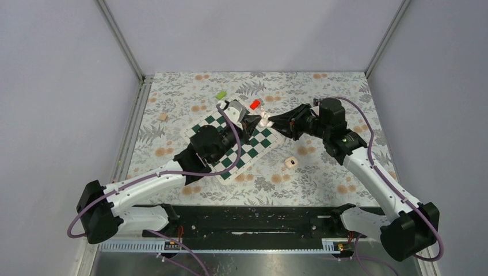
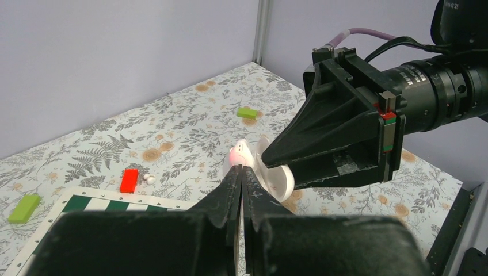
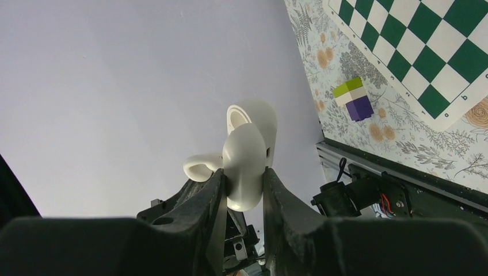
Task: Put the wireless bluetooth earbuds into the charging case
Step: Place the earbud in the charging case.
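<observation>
My right gripper [image 3: 244,172] is shut on a white rounded charging case [image 3: 247,155] and holds it in the air, its lid [image 3: 256,118] swung open. In the top view the case [image 1: 265,118] hangs over the board's far corner between both arms. My left gripper [image 2: 241,169] is shut, jaws pressed together. Its tips touch a small white earbud [image 2: 240,154] that glows pink at the case's [image 2: 279,183] mouth. The earbud is not pinched. My right gripper [image 2: 279,169] comes in from the right.
A peach rounded piece with a dark middle [image 1: 292,163] lies right of the chessboard [image 1: 253,150]. A tiny white piece [image 2: 151,179] lies beside a red block [image 2: 129,180]. Green blocks [image 2: 247,113] and a tan block [image 1: 164,117] lie farther out. A purple-white-green stack [image 3: 354,98] is there too.
</observation>
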